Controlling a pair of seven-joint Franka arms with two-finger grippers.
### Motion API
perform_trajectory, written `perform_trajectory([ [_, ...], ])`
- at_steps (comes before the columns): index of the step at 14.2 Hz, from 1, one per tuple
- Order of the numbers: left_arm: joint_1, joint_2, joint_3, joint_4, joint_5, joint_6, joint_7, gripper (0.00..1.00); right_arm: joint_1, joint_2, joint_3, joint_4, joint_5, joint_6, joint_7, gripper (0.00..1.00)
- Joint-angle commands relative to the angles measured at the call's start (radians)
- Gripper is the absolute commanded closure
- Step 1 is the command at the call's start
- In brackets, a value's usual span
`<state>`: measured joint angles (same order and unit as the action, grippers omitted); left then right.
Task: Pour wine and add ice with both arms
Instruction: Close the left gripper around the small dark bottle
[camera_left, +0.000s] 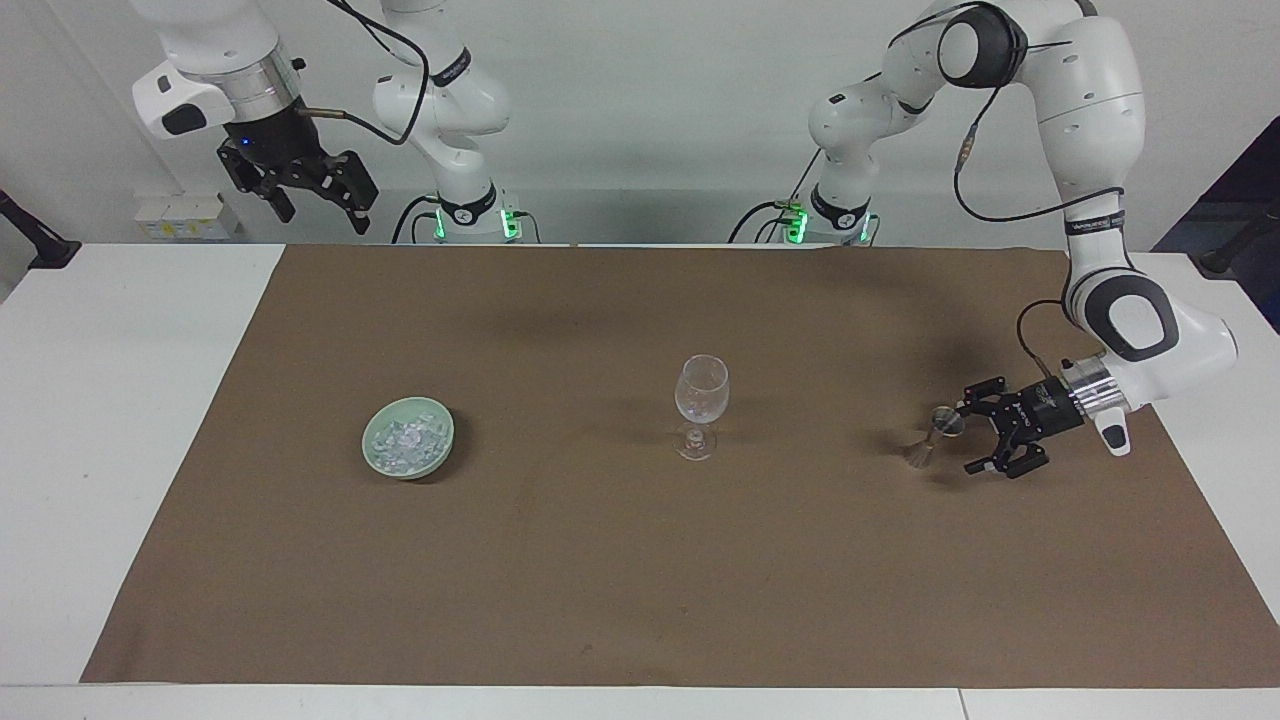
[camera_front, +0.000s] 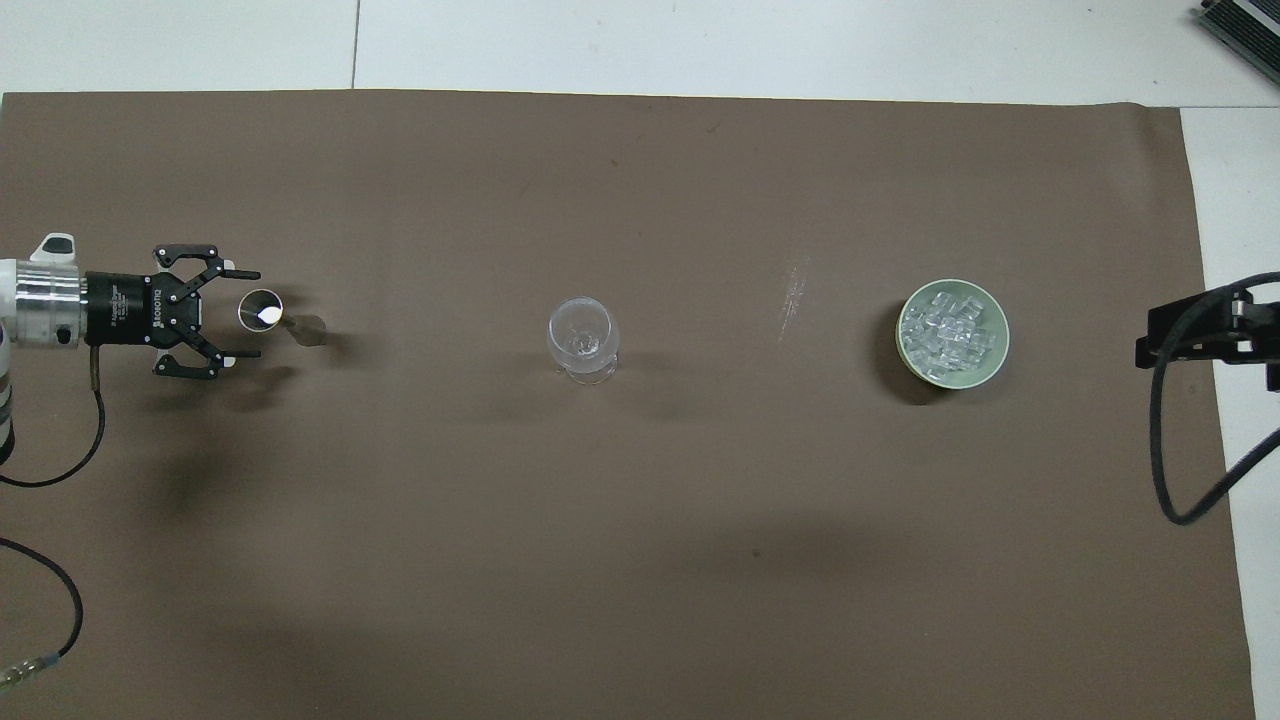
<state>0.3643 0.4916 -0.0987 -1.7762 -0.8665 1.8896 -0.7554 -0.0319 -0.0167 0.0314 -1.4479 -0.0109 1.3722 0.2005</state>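
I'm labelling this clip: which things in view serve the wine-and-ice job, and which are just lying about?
Part of the job:
- clear stemmed wine glass
- small metal jigger
- translucent ice chunks in the pale green bowl
- open left hand at the jigger

Lying about:
- brown table mat
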Motion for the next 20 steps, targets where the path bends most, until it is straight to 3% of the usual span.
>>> perform_trajectory([
  [1, 0.021, 0.024, -0.010, 0.014, -0.045, -0.017, -0.013, 0.00, -0.013, 0.000, 0.007, 0.009, 0.009, -0.012, -0.020, 0.00],
  [7, 0.015, 0.022, -0.010, 0.006, -0.124, -0.027, -0.106, 0.00, -0.014, 0.000, 0.004, 0.009, 0.011, -0.012, -0.018, 0.00],
  [20, 0.004, 0.021, -0.012, -0.012, -0.141, -0.064, -0.116, 0.00, -0.014, 0.000, 0.004, 0.009, 0.009, -0.012, -0.018, 0.00],
])
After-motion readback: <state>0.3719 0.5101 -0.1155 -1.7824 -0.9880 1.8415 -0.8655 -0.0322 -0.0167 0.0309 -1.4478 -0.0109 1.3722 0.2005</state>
